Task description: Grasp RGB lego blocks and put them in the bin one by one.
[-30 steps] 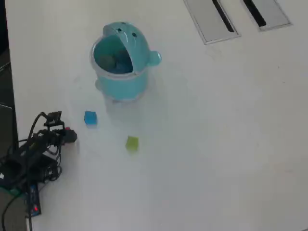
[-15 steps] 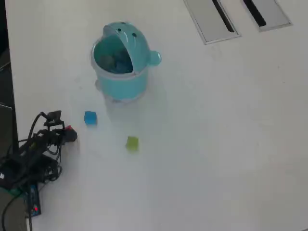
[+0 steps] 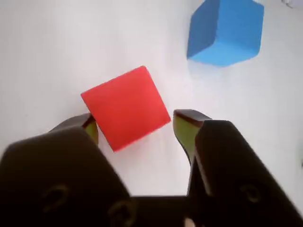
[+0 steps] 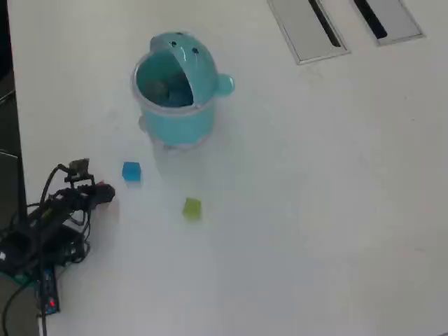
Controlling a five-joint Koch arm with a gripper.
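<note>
In the wrist view a red block (image 3: 125, 108) lies on the white table between my gripper's (image 3: 137, 126) two fingers. The left fingertip (image 3: 90, 126) is at the block's edge; the right one (image 3: 184, 127) stands a little apart from it. The gripper is open. A blue block (image 3: 226, 32) lies beyond it, upper right. From overhead the gripper (image 4: 105, 192) is low at the left, with the blue block (image 4: 131, 171) just beside it and a yellow-green block (image 4: 192, 208) farther right. The turquoise bin (image 4: 178, 119) stands above them with its domed lid tipped back.
Two grey slotted panels (image 4: 308, 28) (image 4: 388, 17) are set into the table at the top right of the overhead view. The arm's body and cables (image 4: 42, 238) fill the lower left by the table's dark left edge (image 4: 10, 140).
In the overhead view the gripper has crept slightly up and to the right. The blocks and the bin have not moved.
</note>
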